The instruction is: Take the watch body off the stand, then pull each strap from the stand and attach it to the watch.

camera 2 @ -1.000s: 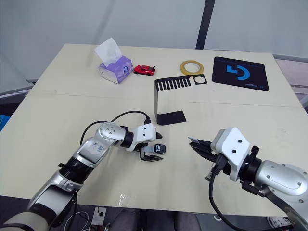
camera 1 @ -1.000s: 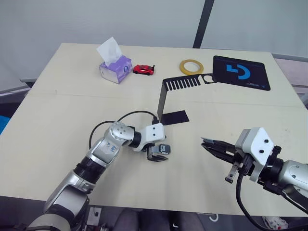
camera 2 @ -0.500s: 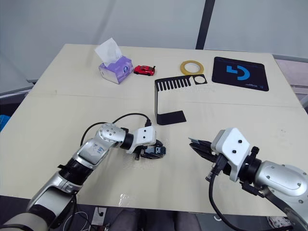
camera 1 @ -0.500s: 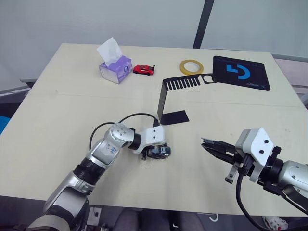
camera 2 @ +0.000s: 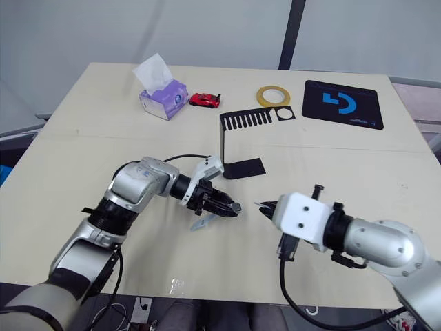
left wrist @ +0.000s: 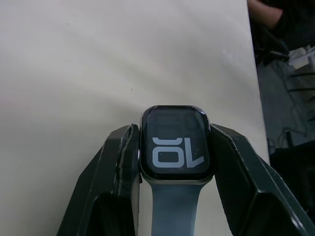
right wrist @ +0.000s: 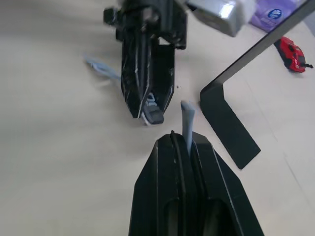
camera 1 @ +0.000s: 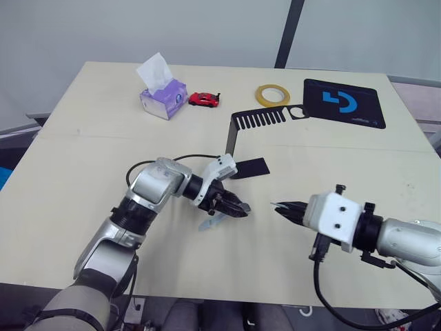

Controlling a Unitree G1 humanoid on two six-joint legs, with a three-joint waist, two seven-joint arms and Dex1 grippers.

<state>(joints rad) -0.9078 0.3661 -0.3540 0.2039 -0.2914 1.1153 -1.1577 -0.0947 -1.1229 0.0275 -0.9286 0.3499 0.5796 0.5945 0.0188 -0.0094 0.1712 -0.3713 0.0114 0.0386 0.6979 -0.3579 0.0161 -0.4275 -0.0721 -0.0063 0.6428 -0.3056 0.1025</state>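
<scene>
My left gripper [camera 1: 236, 208] is shut on the watch body [left wrist: 175, 145], a grey-rimmed case with white digits on a dark screen. One pale grey-blue strap [camera 1: 210, 222] is fixed to the watch and hangs down to the table. My right gripper [camera 1: 280, 205] points at the left one from a short gap away. It is shut on the other strap [right wrist: 187, 120], whose end sticks out past the fingertips toward the watch body [right wrist: 153, 114]. The black stand [camera 1: 233, 146] rises just behind the left gripper, its comb-slotted arm bare.
Along the far side of the table sit a purple tissue box [camera 1: 164, 96], a red toy car [camera 1: 204, 99], a yellow tape roll [camera 1: 273, 94] and a black mat with a blue logo [camera 1: 342, 102]. The stand's flat foot [camera 1: 251, 167] lies close behind the grippers.
The left gripper has lifted the watch off the table and turned to point right, with the strap now dangling. The right gripper has moved left toward it, closing the gap.
</scene>
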